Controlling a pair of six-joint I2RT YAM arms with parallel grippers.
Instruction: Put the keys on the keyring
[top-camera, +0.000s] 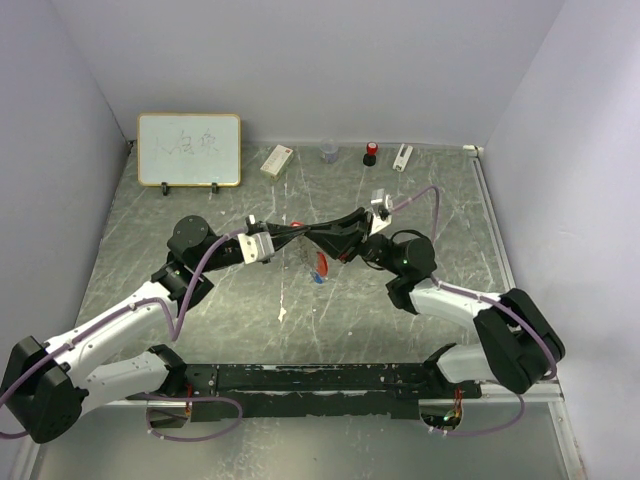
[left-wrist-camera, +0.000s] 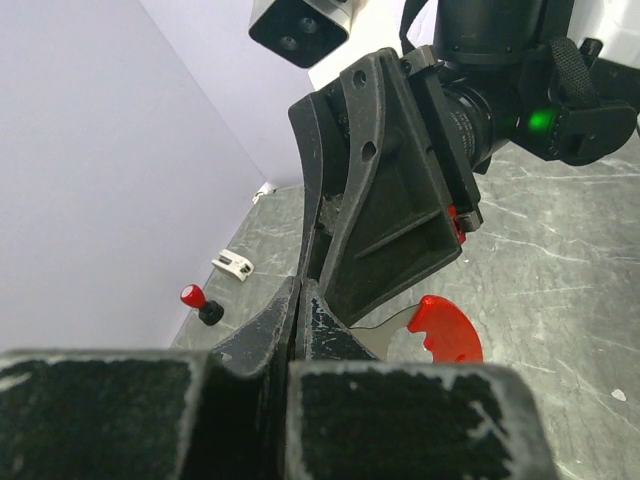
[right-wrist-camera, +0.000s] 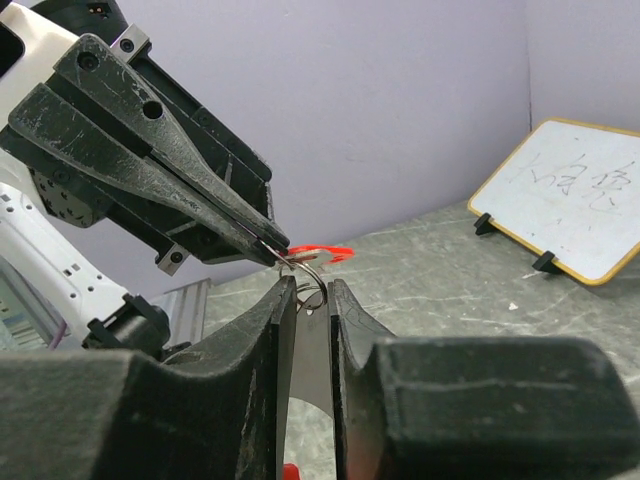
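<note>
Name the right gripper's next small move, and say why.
Probably close the right gripper gently. The wire loop of the keyring, pinched by the shut left gripper, sits in the gap between the right gripper's fingers, not yet clamped.

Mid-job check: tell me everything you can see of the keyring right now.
The keyring is a thin grey wire loop, metal by its look, held in mid-air. The shut left pincer pinches its upper edge; its lower curve sits in the gap between the fingers of the right pincer, contact unclear. A red plastic piece shows just behind it.
</note>
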